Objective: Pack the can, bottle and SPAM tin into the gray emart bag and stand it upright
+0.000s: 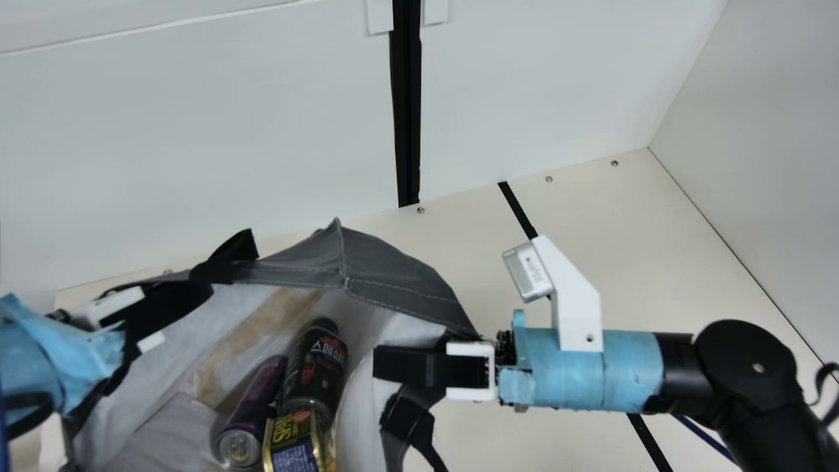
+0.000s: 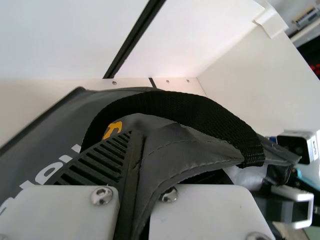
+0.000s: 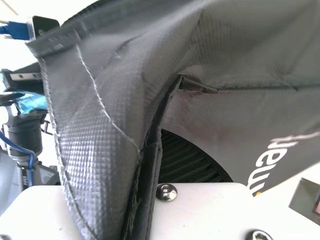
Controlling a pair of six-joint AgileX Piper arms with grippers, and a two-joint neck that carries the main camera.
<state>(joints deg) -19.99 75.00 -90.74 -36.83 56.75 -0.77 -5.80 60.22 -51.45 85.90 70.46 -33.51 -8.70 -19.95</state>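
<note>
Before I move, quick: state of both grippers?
Left gripper: closed, holding the rim of the gray bag.
Right gripper: closed, holding the bag's rim too.

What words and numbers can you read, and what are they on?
"SPAM": on the tin.
"mar", white letters: on the gray bag; the rest I can't read surely.
Bottle: letters too blurred for me.
Can: too small.
Right wrist camera: too small.
No numbers I can read.
</note>
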